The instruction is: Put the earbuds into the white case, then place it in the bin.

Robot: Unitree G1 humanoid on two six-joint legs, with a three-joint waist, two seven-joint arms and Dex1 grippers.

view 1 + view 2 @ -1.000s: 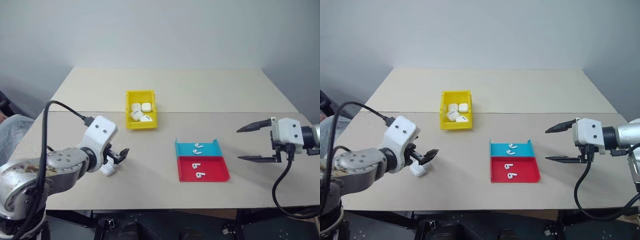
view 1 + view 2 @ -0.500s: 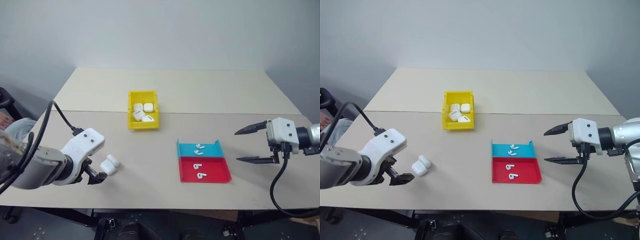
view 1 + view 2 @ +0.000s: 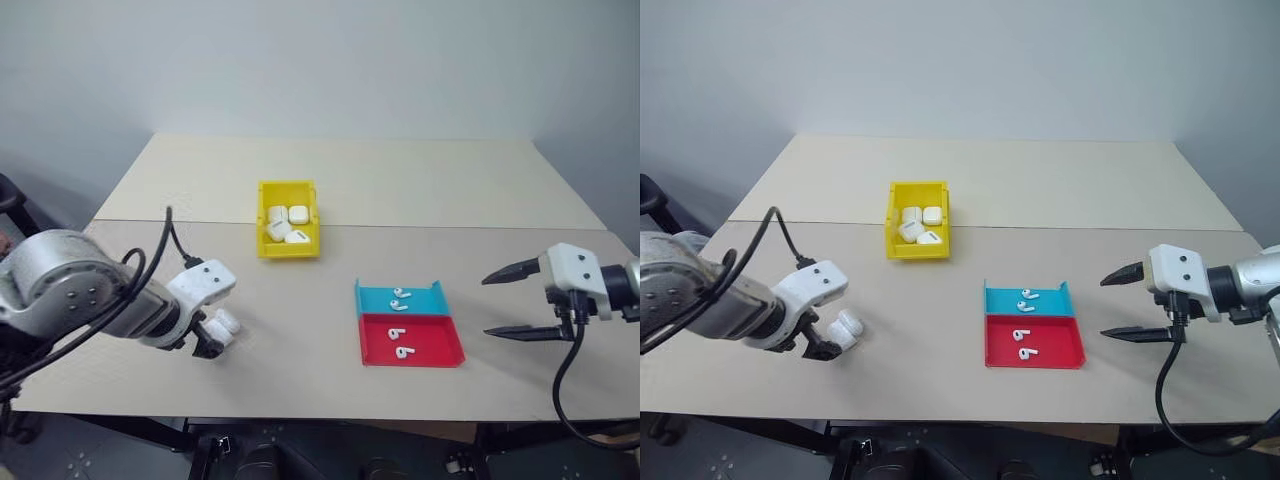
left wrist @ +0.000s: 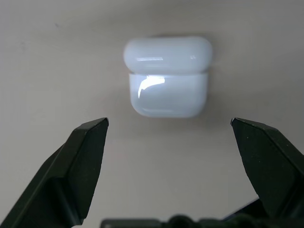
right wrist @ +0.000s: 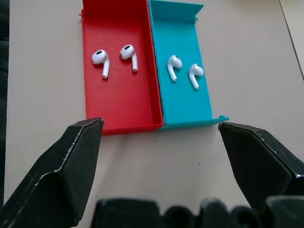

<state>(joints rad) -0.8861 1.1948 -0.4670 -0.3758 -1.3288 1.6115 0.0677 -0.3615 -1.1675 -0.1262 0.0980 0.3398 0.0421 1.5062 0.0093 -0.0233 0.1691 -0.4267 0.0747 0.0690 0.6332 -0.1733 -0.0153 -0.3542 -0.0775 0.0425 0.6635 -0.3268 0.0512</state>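
Table: beige top, seam running across it behind the trays.

Left gripper: tilted steeply down at the near left part of the table, fingers spread wide, nothing between them. The white case lies on the table just past the fingertips, centred in the gap, not touching either finger. Its lid appears slightly raised from the body; whether it is fully shut I cannot tell. In the head views the case sits right beside the gripper body.

Right gripper: held above the table's right side, well apart from the case, fingers wide apart and empty. It points toward the two shallow trays.

Earbuds: four in all. Two earbuds lie in the red tray, two more in the blue tray. The trays touch along one long wall; the blue one is farther from the robot, the red one nearer. None of the earbuds is in the case on the table.

Bin: yellow, set near the table's middle, behind and to the right of the left gripper. Several white cases are inside it
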